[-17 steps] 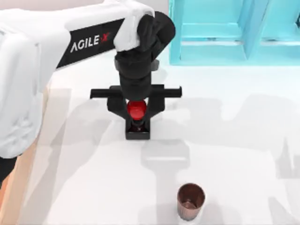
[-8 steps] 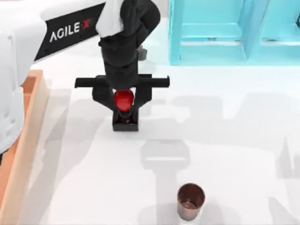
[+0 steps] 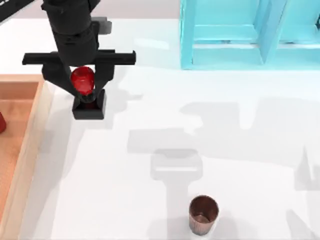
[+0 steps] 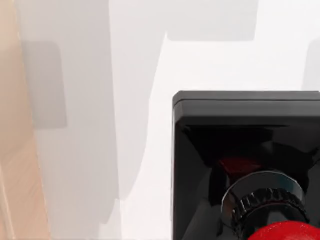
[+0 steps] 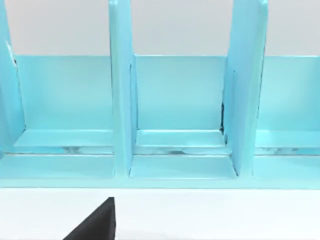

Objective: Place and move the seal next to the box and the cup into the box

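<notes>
Left gripper (image 3: 86, 87) closed on the seal (image 3: 88, 97), fingers (image 3: 62, 82) pinching the red knob (image 3: 82, 80) from either side, black base (image 3: 89, 107) hanging just below. Seal just beside the box (image 3: 32, 130), near its right rim and toward its far end; from the top view, no telling whether the base touches the table (image 3: 225, 150) or hangs a little above it. In the left wrist view, base (image 4: 245, 150) over white table with the box rim (image 4: 12, 125) close alongside, a grey shadow between them. Cup (image 3: 203, 215) upright, well apart from the box, off to its right toward the table's near edge, untouched. Small dark red object (image 3: 1, 122) at the box's left edge, too cropped to identify. Turquoise shelf (image 3: 250, 32) beyond the box, farther right along the back; its compartments (image 5: 175, 115) face the right wrist camera, suggesting the right arm parked facing it. Step in hand, by judgement: setting the seal beside the box. Next move likely calls for lowering until the base sits flat, then opening the fingers without tipping the top-heavy stamp and lifting straight up clear of the knob. After that, the cup remains to be fetched and put into the box.
</notes>
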Robot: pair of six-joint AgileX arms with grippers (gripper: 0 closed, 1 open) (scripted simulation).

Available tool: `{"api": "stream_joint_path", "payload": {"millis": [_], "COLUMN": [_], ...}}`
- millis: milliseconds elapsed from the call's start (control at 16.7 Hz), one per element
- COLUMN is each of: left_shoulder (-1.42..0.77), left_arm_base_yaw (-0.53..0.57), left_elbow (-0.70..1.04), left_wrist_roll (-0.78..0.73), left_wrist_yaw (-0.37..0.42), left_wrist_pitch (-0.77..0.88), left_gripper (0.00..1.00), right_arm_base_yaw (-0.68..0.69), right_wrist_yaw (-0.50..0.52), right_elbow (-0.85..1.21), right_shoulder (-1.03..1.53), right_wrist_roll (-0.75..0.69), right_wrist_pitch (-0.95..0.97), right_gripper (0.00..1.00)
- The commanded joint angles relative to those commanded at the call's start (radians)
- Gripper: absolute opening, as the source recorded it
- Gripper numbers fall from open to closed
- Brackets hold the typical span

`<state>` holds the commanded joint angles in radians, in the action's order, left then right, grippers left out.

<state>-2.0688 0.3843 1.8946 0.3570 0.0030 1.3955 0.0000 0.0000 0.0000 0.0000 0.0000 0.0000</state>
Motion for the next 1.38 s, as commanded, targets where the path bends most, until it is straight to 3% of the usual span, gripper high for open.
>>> {"api": "stream_joint_path", "payload": {"millis": [360,1020,1380], "left_shoulder": [0.057,0.520,0.537], "left_arm_base_yaw": [0.014,0.082,0.080], "left_elbow": [-0.065,-0.557,-0.579], "left_wrist_roll": [0.009,0.085,0.087], "left_wrist_yaw": [-0.003,-0.008,-0.009], "left_wrist_pitch": [-0.006,-0.034,-0.034], "left_gripper": [0.00,0.00,0.00], "right_arm_base_yaw": [0.000,0.000,0.000], "right_wrist_yaw": [0.000,0.000,0.000], "right_elbow": [0.000,0.000,0.000], "right_shoulder": [0.000,0.000,0.000], "right_wrist_roll": [0.000,0.000,0.000], "right_wrist_pitch": [0.000,0.000,0.000], "right_gripper": [1.00,1.00,1.00]}}
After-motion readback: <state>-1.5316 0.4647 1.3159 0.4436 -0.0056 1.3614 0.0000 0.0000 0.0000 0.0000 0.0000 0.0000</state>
